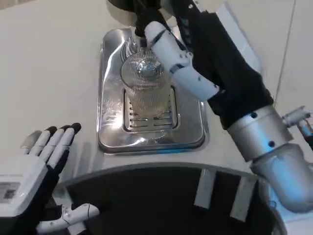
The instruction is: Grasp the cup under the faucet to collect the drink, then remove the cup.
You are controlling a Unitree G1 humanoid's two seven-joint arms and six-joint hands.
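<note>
Nearest the camera, a dark curved rim (161,171) with two pale upright tabs runs across the bottom of the head view. Just left of it the left hand (41,161) rests low above the white table (44,63), holding nothing, its white-and-black fingers (58,139) stretched out side by side and pointing up the picture, the thumb jutting out to the right near the bottom edge.

Higher up and to the right, the right hand (178,63) reaches in from its silver forearm (266,147), a black cover over the wrist. Its white fingers (161,39) are open above the clear ribbed cup (144,81), and it does not grip the cup. The cup stands upright on the slotted grate (149,117) in the middle of a shiny metal drip tray (110,132), which lies flat on the table. Directly over the cup's mouth, dark parts of the faucet (142,14) come down from the top edge, partly hidden by the fingers. Whether any drink is in the cup cannot be told through the glare on the ribbed glass.
</note>
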